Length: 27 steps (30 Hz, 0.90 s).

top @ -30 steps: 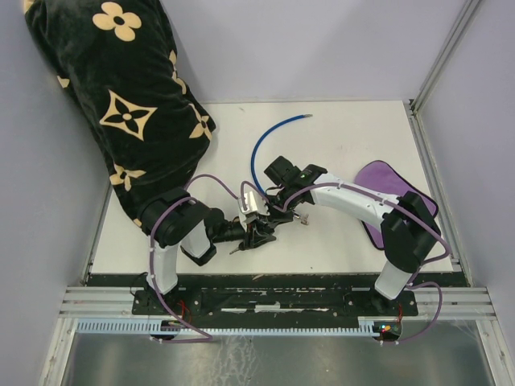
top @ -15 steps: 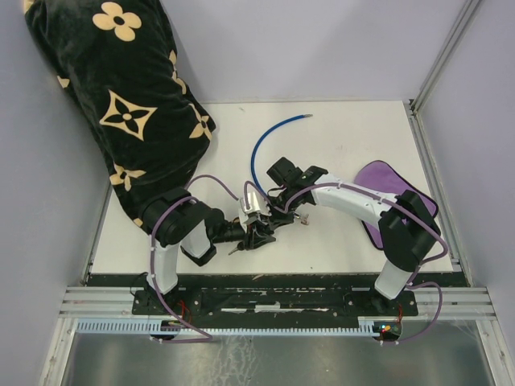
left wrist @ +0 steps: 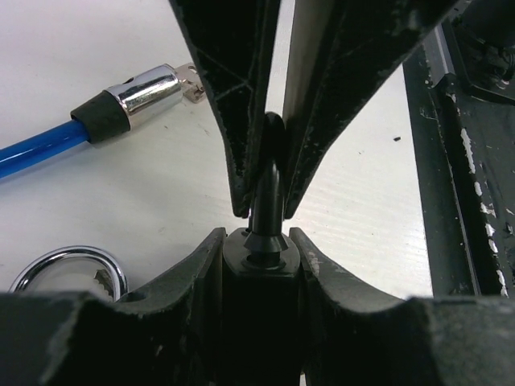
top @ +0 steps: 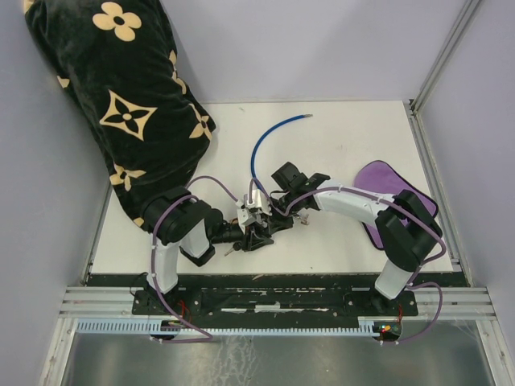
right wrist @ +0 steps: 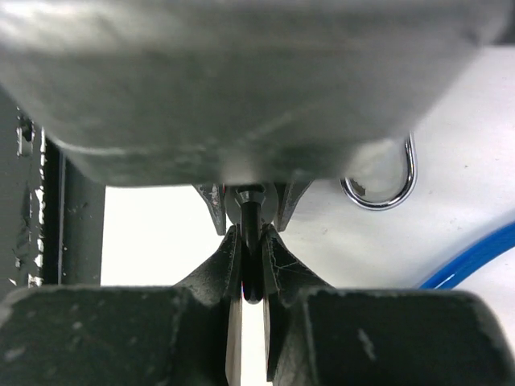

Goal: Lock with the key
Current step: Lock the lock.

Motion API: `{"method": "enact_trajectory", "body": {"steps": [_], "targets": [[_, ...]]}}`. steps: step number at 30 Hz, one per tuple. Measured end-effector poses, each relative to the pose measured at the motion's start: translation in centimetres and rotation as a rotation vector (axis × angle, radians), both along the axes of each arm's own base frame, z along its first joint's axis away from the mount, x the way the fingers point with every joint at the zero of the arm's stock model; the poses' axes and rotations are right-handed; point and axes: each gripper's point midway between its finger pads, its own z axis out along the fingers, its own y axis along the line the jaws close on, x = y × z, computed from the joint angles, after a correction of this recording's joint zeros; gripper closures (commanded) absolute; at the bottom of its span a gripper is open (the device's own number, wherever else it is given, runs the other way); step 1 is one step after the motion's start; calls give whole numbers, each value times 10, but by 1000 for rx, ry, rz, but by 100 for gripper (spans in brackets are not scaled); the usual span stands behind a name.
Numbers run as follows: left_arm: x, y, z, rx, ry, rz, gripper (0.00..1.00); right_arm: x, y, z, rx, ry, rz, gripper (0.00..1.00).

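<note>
My left gripper point(top: 244, 230) is shut on the black lock body point(left wrist: 257, 281), low over the table's middle front. The black key point(left wrist: 268, 189) sticks out of the lock's face. My right gripper point(top: 270, 219) is shut on the key's head point(right wrist: 251, 261), its fingers point(left wrist: 241, 121) meeting the left gripper tip to tip. The lock's blue cable point(top: 261, 145) curves away toward the back. Its chrome end point(left wrist: 141, 92) lies loose on the table beside the lock. A chrome key ring point(right wrist: 382, 185) lies just beside the lock and also shows in the left wrist view point(left wrist: 72, 269).
A large black fabric bag with tan flower patterns point(top: 121, 104) covers the table's left back. A purple cloth point(top: 386, 181) lies at the right under the right arm. The black front rail point(left wrist: 467, 201) runs close to the grippers.
The left gripper and the lock have hardly moved. The right wrist has moved in closer to the lock. Both grips are unchanged.
</note>
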Motion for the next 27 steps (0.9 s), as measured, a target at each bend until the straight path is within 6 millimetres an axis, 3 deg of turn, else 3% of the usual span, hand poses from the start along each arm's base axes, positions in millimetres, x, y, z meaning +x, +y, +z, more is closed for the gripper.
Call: {"method": "enact_trajectory", "body": {"steps": [17,20,27], "targets": [[-3,3,-1,-2,9,-23,97,-4,12,-5,114,77,-40,97],[-3,3,-1,-1,11,-18,97,-1,10,-3,102,107,-44,78],[13,-1,-1,-2,-9,36,97,5,-9,4,122,211,-83,50]]}}
